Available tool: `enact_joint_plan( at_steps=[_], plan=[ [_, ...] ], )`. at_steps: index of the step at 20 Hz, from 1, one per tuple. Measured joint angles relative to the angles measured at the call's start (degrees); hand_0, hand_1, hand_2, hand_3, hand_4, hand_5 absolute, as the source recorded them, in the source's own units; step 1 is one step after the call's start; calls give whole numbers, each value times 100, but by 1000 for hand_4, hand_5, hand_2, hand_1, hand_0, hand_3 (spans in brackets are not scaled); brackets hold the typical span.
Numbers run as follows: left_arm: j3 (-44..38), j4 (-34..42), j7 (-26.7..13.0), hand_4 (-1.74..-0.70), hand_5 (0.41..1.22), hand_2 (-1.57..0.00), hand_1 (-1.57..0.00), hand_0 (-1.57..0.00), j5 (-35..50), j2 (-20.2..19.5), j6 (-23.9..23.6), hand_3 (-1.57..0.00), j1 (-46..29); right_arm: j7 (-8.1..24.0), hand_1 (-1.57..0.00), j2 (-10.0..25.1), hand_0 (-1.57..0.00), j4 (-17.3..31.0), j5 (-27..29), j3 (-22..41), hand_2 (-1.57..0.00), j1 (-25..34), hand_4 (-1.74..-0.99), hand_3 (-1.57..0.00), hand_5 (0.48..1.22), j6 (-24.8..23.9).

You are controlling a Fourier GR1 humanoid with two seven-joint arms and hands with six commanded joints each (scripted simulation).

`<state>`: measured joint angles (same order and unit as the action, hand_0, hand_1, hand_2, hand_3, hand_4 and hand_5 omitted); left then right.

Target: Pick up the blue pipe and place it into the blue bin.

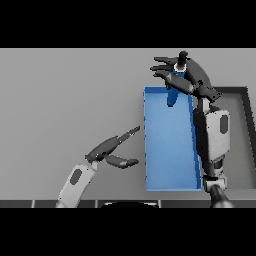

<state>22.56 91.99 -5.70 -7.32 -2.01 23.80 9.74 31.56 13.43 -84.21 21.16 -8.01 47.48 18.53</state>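
We cannot make out much of the blue pipe [173, 90]: only short blue lengths show below the right hand [187, 75] and above its thumb, the pipe's middle part covered by the dark fingers, and whether the small dark knob poking up above the hand belongs to the pipe or to the hand we cannot tell. The fingers and thumb of that hand curl round the pipe and clamp it, holding it roughly upright over the far edge of the blue bin [170, 145], the lower end just inside the rim near the middle of the bin's far end; whether it touches the bin floor we cannot tell. The bin is a long rectangular tray, smooth and matte blue, with thin raised walls, and its right wall is partly hidden behind the white and grey right forearm, which lies along it. Past that arm, at the table's right edge, we see a dark-rimmed tray [240, 135] with a grey floor, cut off by the arm on one side and by the picture's edge on the other. The grey table [65, 100] is flat and plain. The left hand [112, 150] hovers near the table's near edge, just left of the bin, fingers straight and spread apart from the thumb, holding nothing.
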Motion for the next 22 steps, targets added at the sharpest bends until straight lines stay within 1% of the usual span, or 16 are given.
enact_joint_plan(
  at_steps=[3,4,6,7,8,10,12,13,14,16,17,18,19,20,21,22],
  plan=[
    [-27,8,4,-931,460,1,1,1,24,-26,8,1,-25,202,-1571,28,-1571,61,-363,-40,-1571,-389,-1500,-1571,1221,-6],
    [-8,31,88,-929,462,1,1,1,-16,-57,-5,1,-78,323,-1571,43,-1571,17,-452,-56,-1571,-532,-1500,-1571,1221,-28],
    [-18,-39,178,-927,464,1,1,1,-63,-51,-42,1,-62,336,-1571,-5,-1571,4,-660,68,-1571,-919,-1500,-1571,1221,-154],
    [-17,1,218,-928,465,1,1,1,-70,-67,-44,1,-47,336,-1571,4,-1571,114,-804,133,-1571,-1022,-1500,-1571,1221,-295],
    [-41,-52,134,-928,466,1,1,1,-82,-44,-74,1,4,336,-1571,41,-1571,172,-818,211,-1571,-1159,-1500,-1571,1221,-432],
    [-50,17,152,-928,470,1,1,1,-66,-60,-78,1,17,336,-1571,173,-1571,387,-832,421,-1571,-1327,-1498,-1571,1221,-666],
    [24,9,245,-923,476,1,1,1,-148,-59,-91,1,-70,336,-1571,419,-1571,643,-490,770,-1571,-1470,-1497,-1571,1221,-970],
    [-5,25,239,-923,478,1,1,1,-150,-82,-113,1,-66,337,-1571,561,-1571,677,-308,992,-1571,-1541,-1546,-1257,1221,-1079],
    [-16,-38,203,-922,480,1,1,1,-180,-67,-137,1,-26,336,-1571,703,-1571,766,-157,1249,-1571,-1586,-1585,-1005,1221,-1239],
    [-80,-106,226,-920,484,1,1,1,-159,-57,-161,1,76,337,-1571,1048,-1571,969,390,1816,-1571,-1656,-1641,-643,1221,-1619],
    [-52,-54,288,-919,486,1,1,1,-163,-88,-140,1,7,337,-1571,1253,-1571,1061,707,2155,-1571,-1633,-1661,-514,1221,-1868],
    [-65,-55,273,-918,489,1,1,1,-156,-80,-148,1,36,332,-1571,1433,-1571,1130,987,2466,-1571,-1602,-1677,-411,1171,-2127],
    [-57,-69,263,-920,491,1,1,1,-176,-79,-151,1,66,337,-1571,1663,-1571,1135,1433,2858,-1518,-1577,-1626,-455,1161,-2400],
    [-5,-10,281,-919,493,1,1,1,-153,-52,-122,1,0,333,-1282,1876,-1355,1262,1853,3219,-1234,-1346,-1553,-364,1154,-2720],
    [-43,-64,221,-921,493,1,1,1,-136,-66,-111,1,39,339,-1025,2087,-1084,1247,2252,3574,-987,-1262,-1469,-291,1148,-2949],
    [-49,-80,289,-920,493,1,1,1,-131,-77,-107,1,0,338,-820,2282,-867,1261,2601,3900,-789,-1145,-1405,-232,1137,-3217]
  ],
)
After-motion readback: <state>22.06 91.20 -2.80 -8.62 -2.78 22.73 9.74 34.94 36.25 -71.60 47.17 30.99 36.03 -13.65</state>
